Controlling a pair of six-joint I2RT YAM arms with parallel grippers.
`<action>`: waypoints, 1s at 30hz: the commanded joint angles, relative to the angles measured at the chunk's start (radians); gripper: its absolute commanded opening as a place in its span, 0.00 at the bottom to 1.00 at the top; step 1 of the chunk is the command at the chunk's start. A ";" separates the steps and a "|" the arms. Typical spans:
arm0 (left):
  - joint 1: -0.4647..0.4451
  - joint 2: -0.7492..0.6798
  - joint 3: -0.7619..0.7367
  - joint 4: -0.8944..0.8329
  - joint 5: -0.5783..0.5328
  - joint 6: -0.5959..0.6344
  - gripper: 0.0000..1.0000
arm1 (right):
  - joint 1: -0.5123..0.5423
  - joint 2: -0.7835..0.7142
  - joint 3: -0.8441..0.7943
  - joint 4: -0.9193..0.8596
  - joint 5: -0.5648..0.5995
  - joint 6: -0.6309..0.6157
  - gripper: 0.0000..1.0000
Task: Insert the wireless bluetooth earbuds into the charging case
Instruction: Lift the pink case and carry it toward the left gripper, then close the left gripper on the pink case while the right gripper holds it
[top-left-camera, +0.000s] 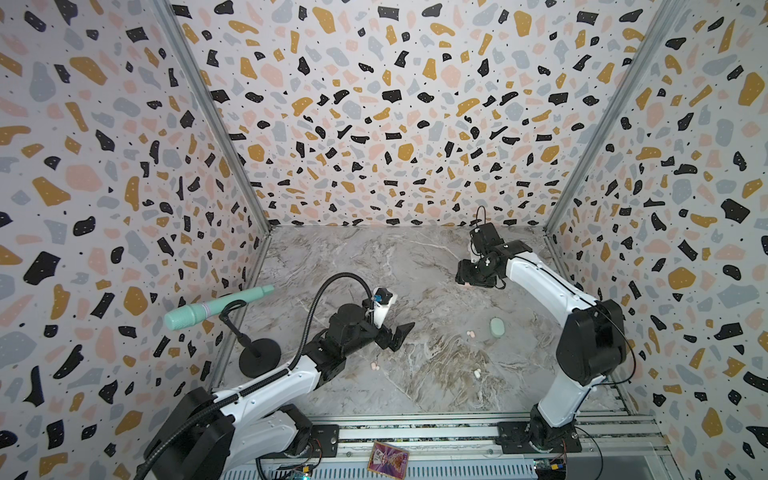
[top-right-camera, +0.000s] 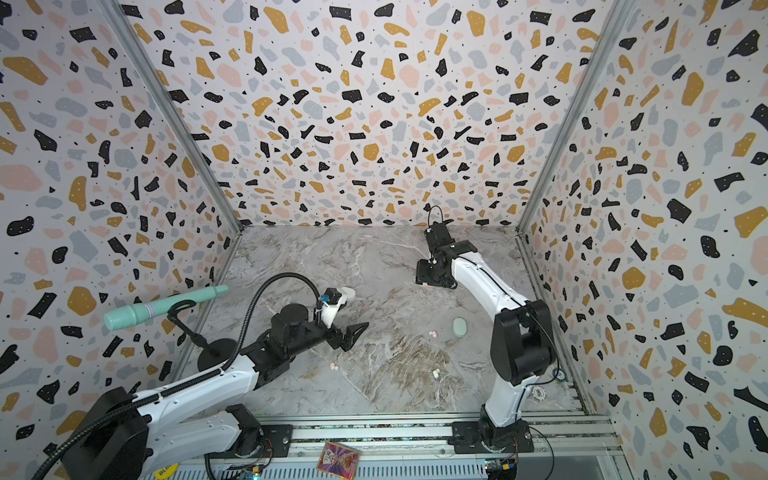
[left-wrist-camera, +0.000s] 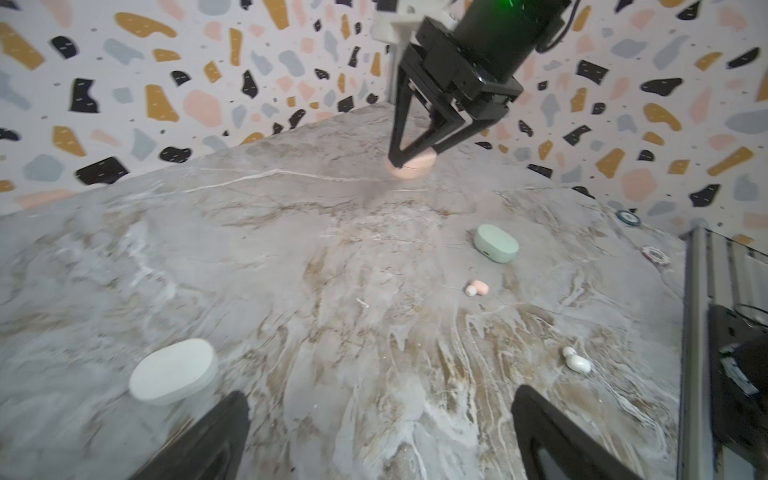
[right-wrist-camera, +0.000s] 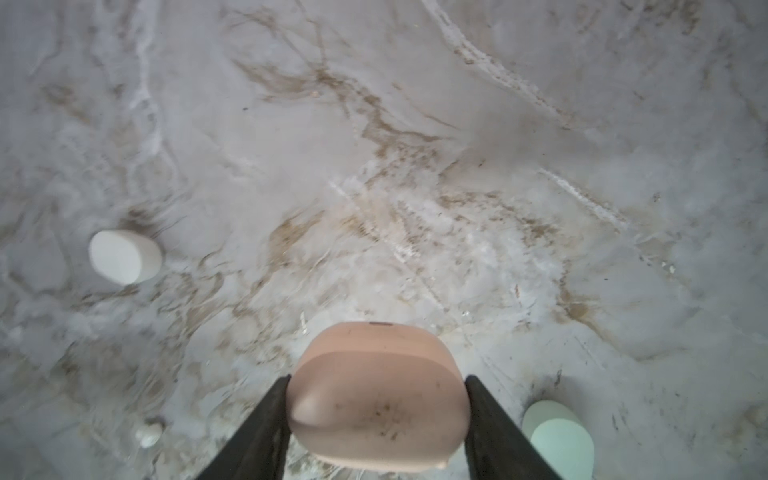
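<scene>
My right gripper (right-wrist-camera: 378, 379) is shut on the pink charging case (right-wrist-camera: 376, 395), its fingers pressed on the case's two sides; the case (left-wrist-camera: 411, 168) is held well above the tabletop near the far right. My left gripper (left-wrist-camera: 380, 392) hangs open over bare tabletop, holding nothing. A white case (left-wrist-camera: 172, 370) lies close beside it, and a mint case (top-left-camera: 496, 327) lies mid-right. All cases look closed. Pink earbuds (top-left-camera: 471, 333) lie next to the mint case, white earbuds (top-left-camera: 477, 373) nearer the front, and another pale pair (top-left-camera: 374, 367) by the left arm.
A mint microphone (top-left-camera: 216, 309) on a black stand (top-left-camera: 259, 355) occupies the left edge. Patterned walls close in three sides. A metal rail with a card (top-left-camera: 388, 457) runs along the front. A chip (top-right-camera: 539, 392) lies near the right arm's base.
</scene>
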 joint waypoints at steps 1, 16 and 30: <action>-0.011 0.045 0.023 0.175 0.131 0.060 1.00 | 0.061 -0.095 -0.010 -0.109 -0.060 -0.043 0.52; -0.036 0.151 0.060 0.383 0.288 0.062 0.97 | 0.275 -0.247 0.050 -0.193 -0.221 -0.010 0.51; -0.055 0.181 0.108 0.366 0.286 0.056 0.76 | 0.382 -0.195 0.113 -0.216 -0.197 0.015 0.51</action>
